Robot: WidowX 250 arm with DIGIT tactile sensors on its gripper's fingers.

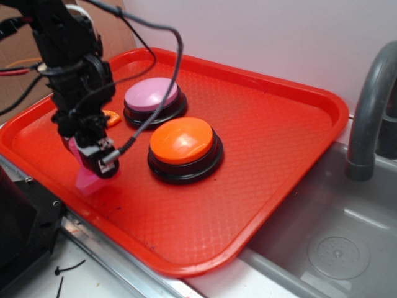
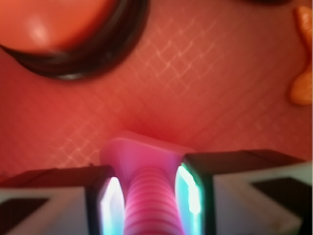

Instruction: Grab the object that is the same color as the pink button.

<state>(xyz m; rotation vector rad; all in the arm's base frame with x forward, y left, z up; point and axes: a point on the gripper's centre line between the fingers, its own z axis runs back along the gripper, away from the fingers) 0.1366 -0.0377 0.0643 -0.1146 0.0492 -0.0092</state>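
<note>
Pink bolt (image 2: 146, 196) at the tray's (image 1: 279, 136) near-left edge, ridged shaft pinched between the gripper (image 2: 149, 200) pads, base apparently touching the tray. Matches the pink button (image 1: 151, 95) farther back, beyond the orange button (image 1: 184, 139). Grasp step, seemingly; next, a straight lift without loosening.

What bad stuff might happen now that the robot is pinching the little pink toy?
The tool grips only the ridged shaft of the pink bolt, so it might slip or twist out when lifted. The orange button sits close by on the red tray; a sideways swing may bump it. A loose black cable hangs from the arm over the pink button and might snag or drag on it.
</note>
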